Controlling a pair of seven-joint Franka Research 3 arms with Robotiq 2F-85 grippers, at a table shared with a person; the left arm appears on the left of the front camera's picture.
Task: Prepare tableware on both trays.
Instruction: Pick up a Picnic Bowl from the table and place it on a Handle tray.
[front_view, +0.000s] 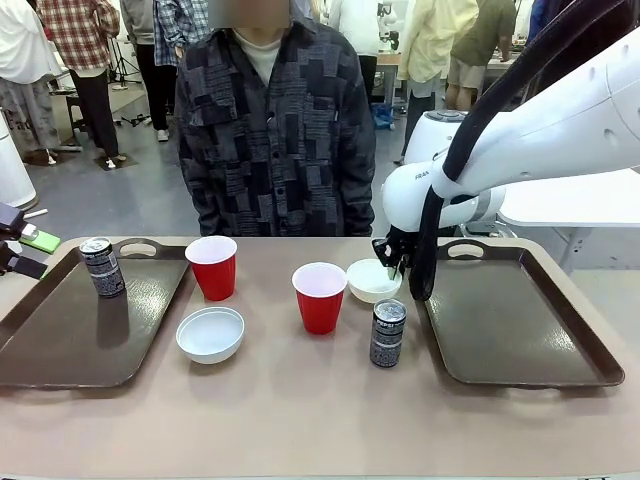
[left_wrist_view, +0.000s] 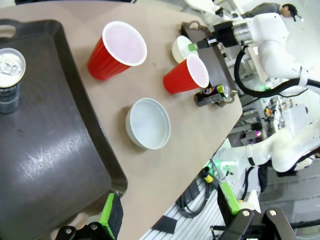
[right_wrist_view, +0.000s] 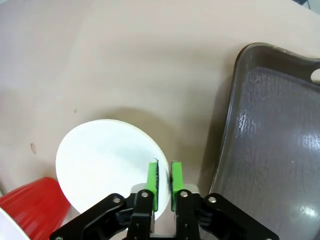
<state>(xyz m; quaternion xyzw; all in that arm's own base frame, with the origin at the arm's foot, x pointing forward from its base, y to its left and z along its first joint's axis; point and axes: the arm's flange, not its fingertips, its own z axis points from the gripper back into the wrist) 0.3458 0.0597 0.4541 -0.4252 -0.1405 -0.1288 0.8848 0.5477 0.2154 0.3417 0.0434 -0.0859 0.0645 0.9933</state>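
My right gripper (front_view: 393, 264) is shut on the right-hand rim of a small white bowl (front_view: 370, 281) that sits on the table just left of the right tray (front_view: 520, 322). In the right wrist view its green pads (right_wrist_view: 152, 184) pinch the bowl's rim (right_wrist_view: 105, 160). A black can (front_view: 387, 333) and a red cup (front_view: 319, 297) stand near that bowl. A second red cup (front_view: 213, 266) and white bowl (front_view: 210, 334) stand beside the left tray (front_view: 60, 335), which carries another black can (front_view: 102, 267). My left gripper (left_wrist_view: 165, 200) hangs open above the left tray (left_wrist_view: 50, 150), holding nothing.
A person in a patterned shirt (front_view: 275, 130) stands at the far side of the table, hands out of sight. The right tray's floor is bare. Bare tabletop stretches along the near edge (front_view: 300, 420).
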